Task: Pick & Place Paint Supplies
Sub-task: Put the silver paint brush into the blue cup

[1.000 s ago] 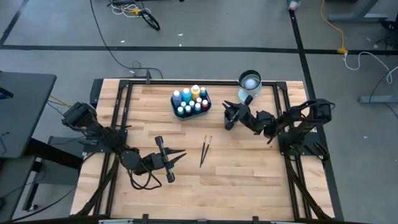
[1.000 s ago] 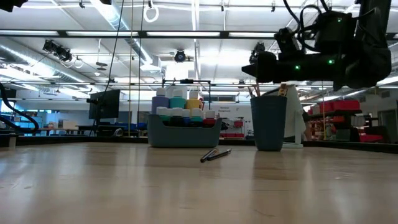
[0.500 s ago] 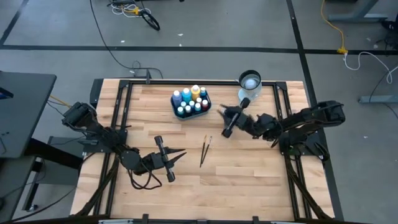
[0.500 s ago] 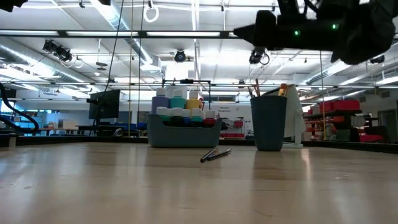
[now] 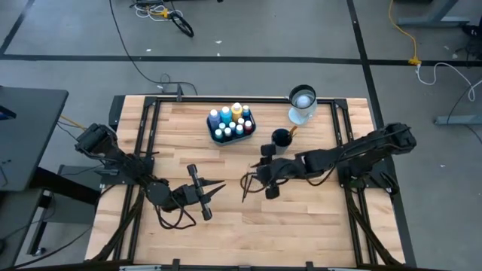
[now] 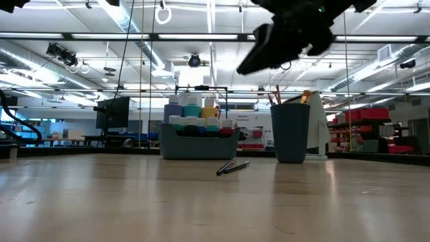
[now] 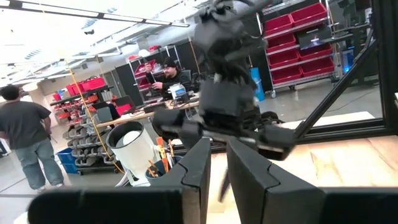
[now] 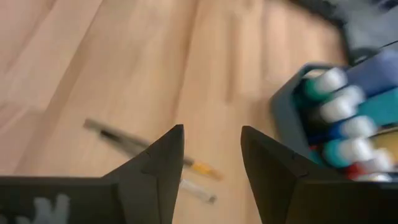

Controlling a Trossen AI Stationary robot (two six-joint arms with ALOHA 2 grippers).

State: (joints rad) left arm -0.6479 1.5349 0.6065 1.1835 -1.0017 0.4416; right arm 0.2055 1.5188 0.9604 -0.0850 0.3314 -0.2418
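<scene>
A workshop hall under long strip lights, seen past a wooden bench.

The bench (image 5: 301, 226) stood on a grey floor (image 5: 75, 45) crossed by dark tape lines and loose cables. Ceiling strip lights (image 6: 201, 37) ran across the hall. Racks of red bins (image 7: 292, 31) lined one wall. A monitor (image 6: 113, 111) stood at the back, and two people (image 7: 28, 143) were in the room.

Left hand (image 7: 214, 165) faces right arm (image 7: 227, 106)

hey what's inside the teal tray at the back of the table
The teal tray holds small paint bottles standing upright, with white tops. From the low view its wall hides the lower parts of the bottles, so anything lying on the tray floor between them cannot be seen.
</scene>
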